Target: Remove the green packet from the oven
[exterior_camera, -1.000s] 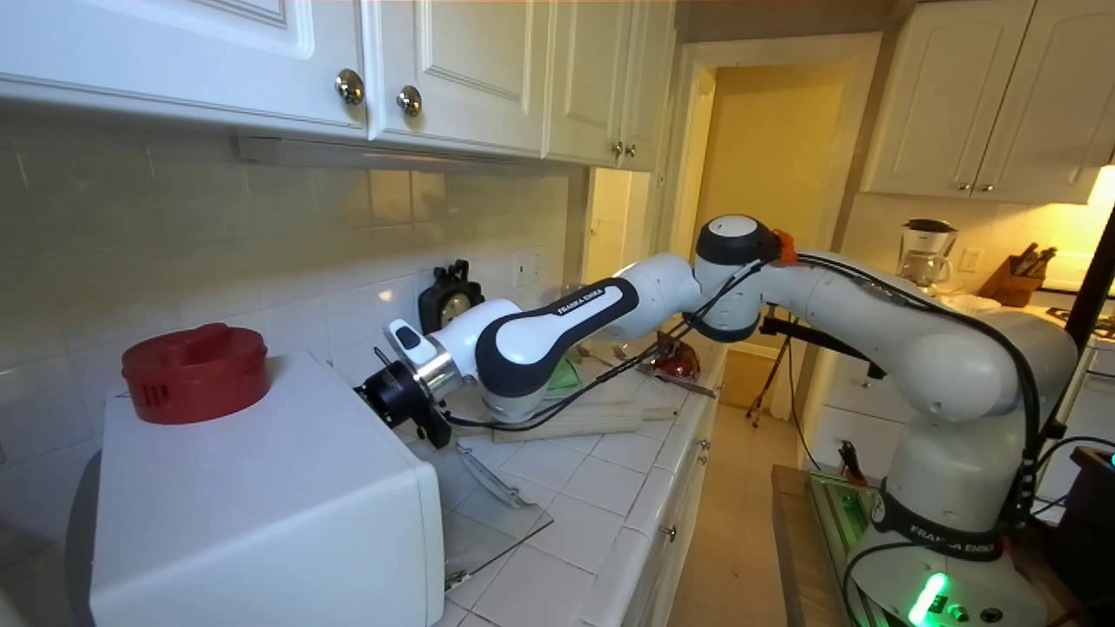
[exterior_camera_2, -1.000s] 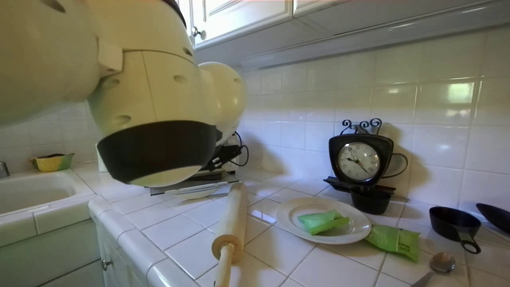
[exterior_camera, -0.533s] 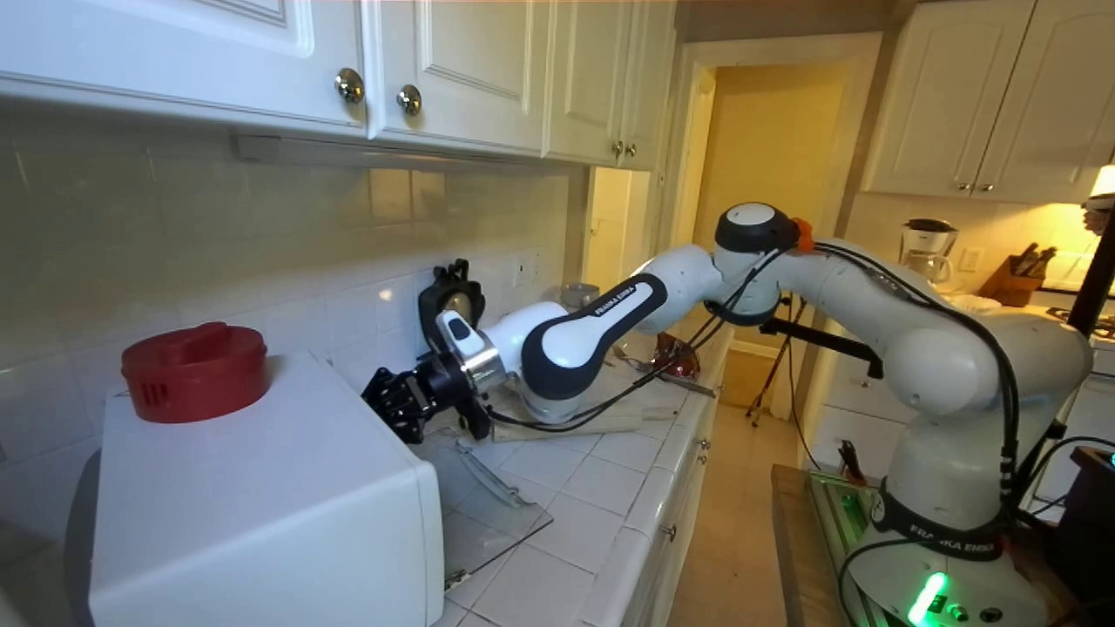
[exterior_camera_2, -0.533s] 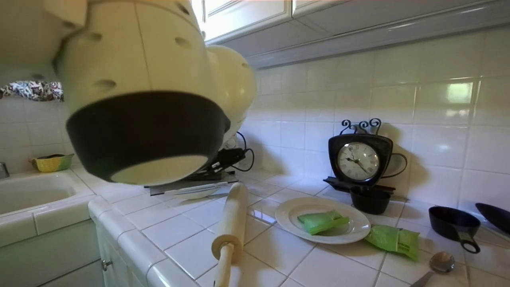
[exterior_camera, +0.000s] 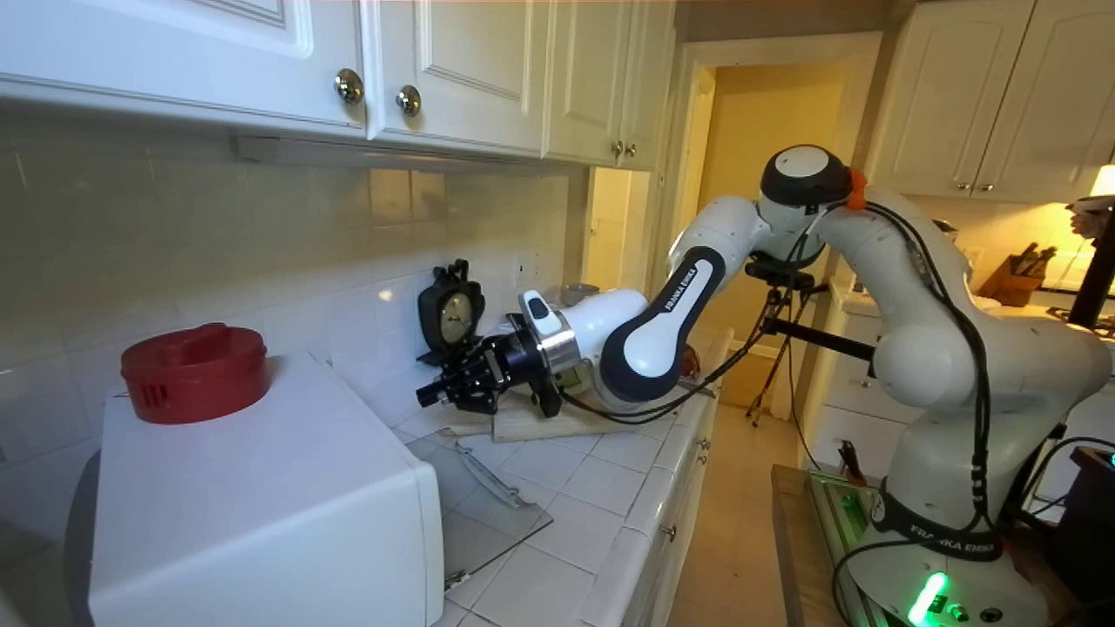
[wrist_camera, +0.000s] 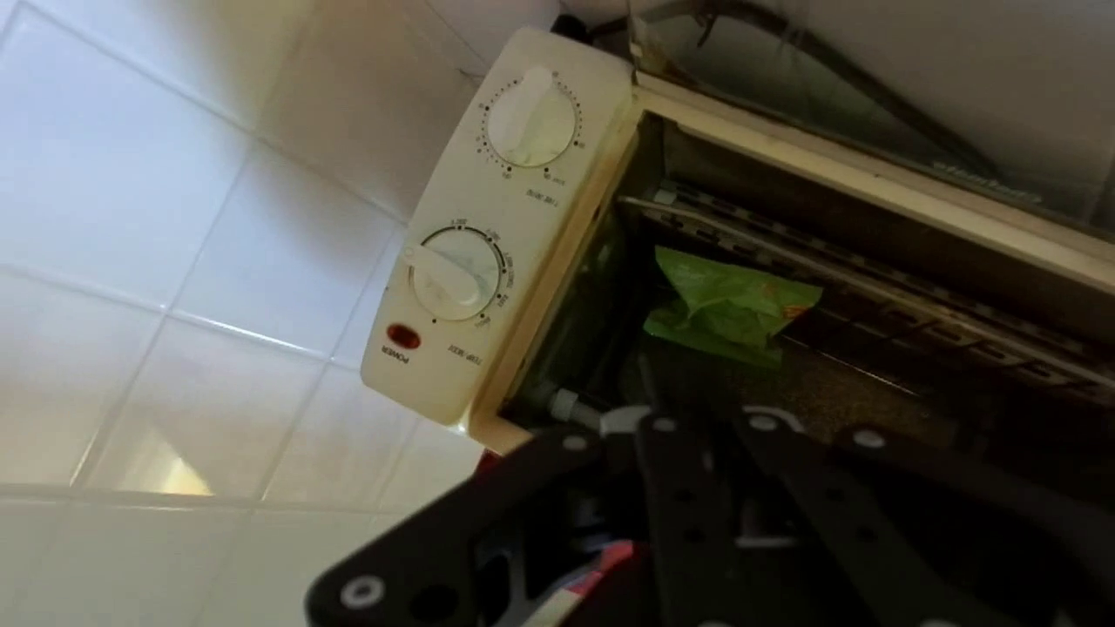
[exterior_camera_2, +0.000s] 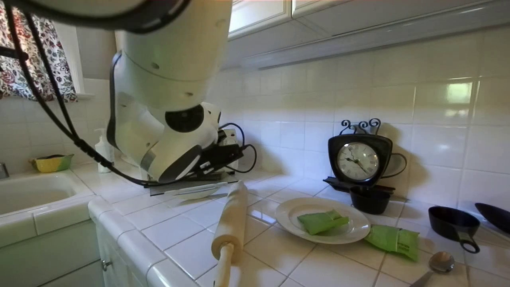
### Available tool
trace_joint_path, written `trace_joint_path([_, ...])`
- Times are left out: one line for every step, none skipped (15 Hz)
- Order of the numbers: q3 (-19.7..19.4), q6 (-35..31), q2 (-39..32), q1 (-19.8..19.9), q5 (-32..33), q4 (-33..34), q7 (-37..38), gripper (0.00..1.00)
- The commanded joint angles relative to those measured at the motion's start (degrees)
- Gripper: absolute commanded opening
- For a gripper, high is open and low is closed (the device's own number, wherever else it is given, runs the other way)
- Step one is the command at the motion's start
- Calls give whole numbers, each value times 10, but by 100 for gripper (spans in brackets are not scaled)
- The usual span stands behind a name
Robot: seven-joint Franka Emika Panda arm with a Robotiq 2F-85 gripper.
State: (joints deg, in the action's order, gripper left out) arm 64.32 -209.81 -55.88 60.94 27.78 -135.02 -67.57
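Along the wall (exterior_camera: 287, 235) a white-tiled bench (exterior_camera: 557, 566) is seen in both exterior views, with white cupboards (exterior_camera: 479, 70) mounted above it. The pale robot arm (exterior_camera: 932, 370) is stretched over the bench, its far end turned towards the white oven (exterior_camera: 261, 496). The oven's glass door (exterior_camera: 481, 529) is lowered in front of it. Above that door the tool (exterior_camera: 429, 395) is held, apart from the oven; its two sides are seen drawn in, tip against tip or nearly so, and nothing is gripped by it.

In an exterior view a wooden rolling pin (exterior_camera_2: 232, 223) is laid on the bench. A black clock (exterior_camera_2: 358, 161) is stood upright at the wall, and in front of it a white plate (exterior_camera_2: 287, 223) is set. A red container (exterior_camera: 193, 374) is placed on top of the oven, near the wall. A small black pan (exterior_camera_2: 454, 223) is set to the right of the plate as viewed.

The green packet (wrist_camera: 730, 305) is shown in the wrist view inside the oven, near the end where two knobs (wrist_camera: 533, 122) are mounted; what it is supported by cannot be made out in the dark. A second packet (exterior_camera_2: 322, 221), also green, is carried by the plate, and a third packet (exterior_camera_2: 392, 241) is laid just beside it. Near that one a metal spoon (exterior_camera_2: 441, 263) is partly cut off by the edge of the view.
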Motion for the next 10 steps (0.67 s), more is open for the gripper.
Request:
trace_joint_path([-11, 10, 74, 13, 77, -20, 106, 40])
trace_joint_path([21, 30, 43, 36, 54, -23, 55, 47])
trace_joint_path([29, 52, 25, 42, 81, -11, 61, 54])
trace_joint_path([36, 67, 8, 43, 94, -3, 55, 62])
trace_joint_path([47, 86, -14, 47, 114, 9, 49, 68])
trace_joint_path([53, 101, -35, 48, 131, 19, 42, 76])
trace_joint_path([59, 115, -60, 45, 149, 31, 37, 82])
trace_joint_path([63, 130, -82, 43, 163, 43, 33, 90])
trace_joint_path([68, 150, -108, 37, 177, 57, 31, 96])
trace_joint_path([73, 166, -128, 33, 186, 66, 26, 99])
